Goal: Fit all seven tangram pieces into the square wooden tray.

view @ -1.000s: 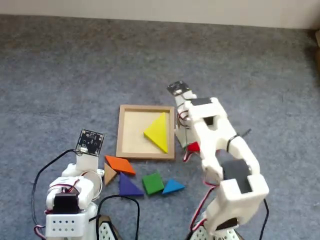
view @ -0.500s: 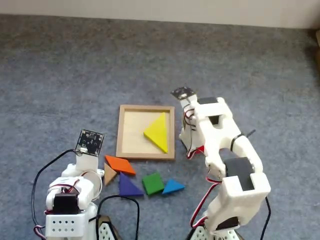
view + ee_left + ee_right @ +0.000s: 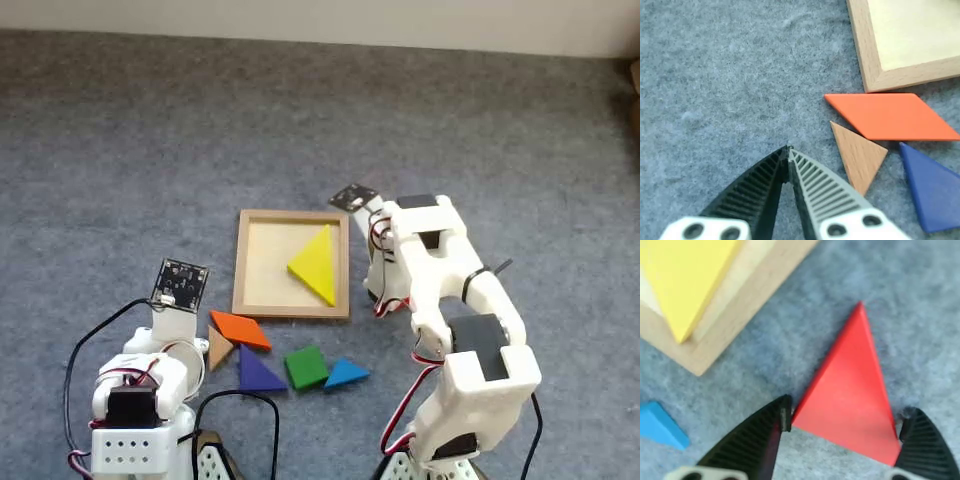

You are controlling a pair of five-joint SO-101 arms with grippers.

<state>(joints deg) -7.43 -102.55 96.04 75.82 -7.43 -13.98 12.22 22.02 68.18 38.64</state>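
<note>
**Right fingers spread around the red triangle, one piece in the tray**

The square wooden tray [image 3: 243, 262] lies flat near the middle of the grey felt worktop [image 3: 150, 130], somewhat toward its near edge. Inside it lies the yellow triangle [image 3: 316, 262], its long edge along the tray wall on the right arm's side. The rest of the tray floor is bare.

The right arm [image 3: 440, 290] bends down over the worktop just outside that wall. The right gripper [image 3: 846, 417] has its fingers spread wide, one on either side of the red triangle [image 3: 850, 385], at the two ends of its nearest edge. Whether they touch it cannot be told. The red triangle lies flat on the worktop close beside the tray's near corner, with a strip of felt between the two.

Five loose pieces lie between the tray and the near edge. The orange parallelogram [image 3: 240, 329] is just below the tray's near left corner. The pale wooden triangle [image 3: 219, 347] is right beside it, then come the purple triangle [image 3: 258, 371], the green square [image 3: 305, 366] and the blue triangle [image 3: 347, 373].

The left gripper [image 3: 788, 152] hangs over bare felt beside the wooden triangle, toward the near left corner, its fingers pressed together and pinching nothing.
</note>
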